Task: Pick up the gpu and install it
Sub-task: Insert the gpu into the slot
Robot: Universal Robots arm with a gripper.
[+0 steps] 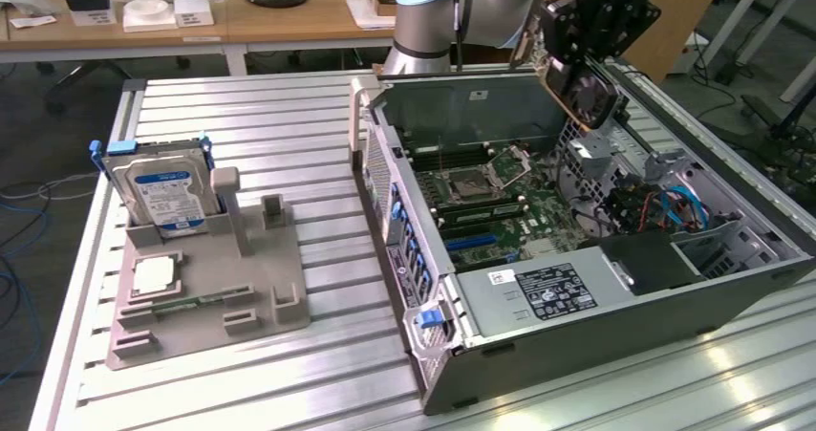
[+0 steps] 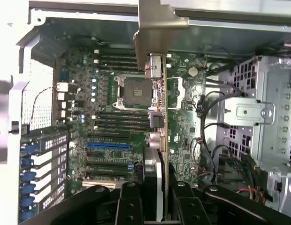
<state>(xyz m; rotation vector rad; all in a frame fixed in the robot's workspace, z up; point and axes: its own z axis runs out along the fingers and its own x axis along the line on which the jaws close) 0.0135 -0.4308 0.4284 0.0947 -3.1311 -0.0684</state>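
Observation:
The gpu [image 1: 595, 92] is a dark card with a round fan, and it hangs above the far right part of the open computer case [image 1: 637, 302]. My gripper [image 1: 610, 25] is shut on it from above. In the wrist view the gpu [image 2: 160, 117] appears edge-on, its metal end bracket [image 2: 155, 33] pointing away from my gripper [image 2: 156, 194], whose black fingers [image 2: 129, 201] clamp the card from both sides. Below the card lie the motherboard [image 2: 112, 108] and its blue slot [image 2: 108, 146]. The card hangs apart from the board.
A grey holder [image 1: 255, 307] on the slatted table at the exterior view's left carries a silver hard drive [image 1: 160, 194], a processor chip [image 1: 153, 274] and a green memory stick [image 1: 179, 307]. Inside the case are a drive cage [image 2: 258, 112], cables [image 1: 670, 206] and a power supply [image 1: 548, 292].

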